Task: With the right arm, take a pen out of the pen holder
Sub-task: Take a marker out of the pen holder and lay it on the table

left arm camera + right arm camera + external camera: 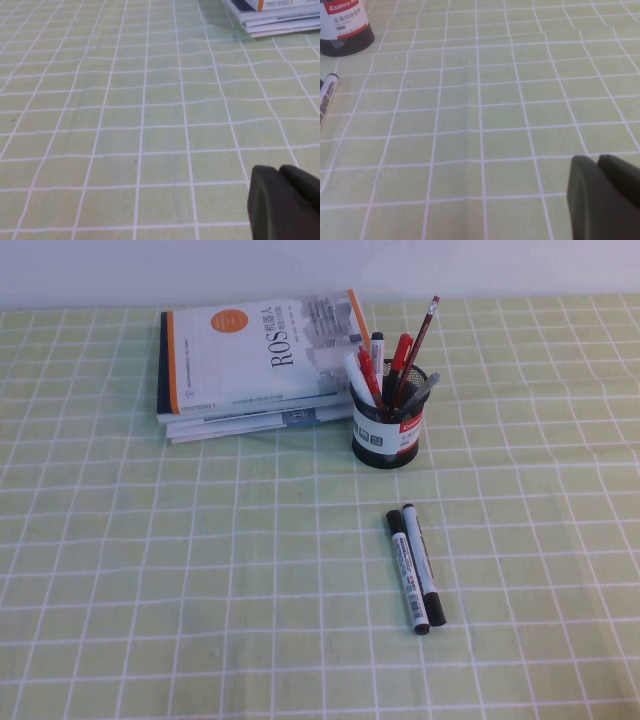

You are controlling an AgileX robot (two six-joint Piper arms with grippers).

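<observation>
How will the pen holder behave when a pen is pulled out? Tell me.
The pen holder probably tips easily: tall pens lean out above a narrow base. Its mesh likely stays stiff. The left hand and right hand hover shut over the cloth.

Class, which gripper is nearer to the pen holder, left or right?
Right, most likely. The right gripper faces the pen holder across open cloth; the left gripper faces the books, with no holder in its view.

Books (262, 360) left of pen holder (388, 435) — 2 markers (408, 573) before.
</observation>
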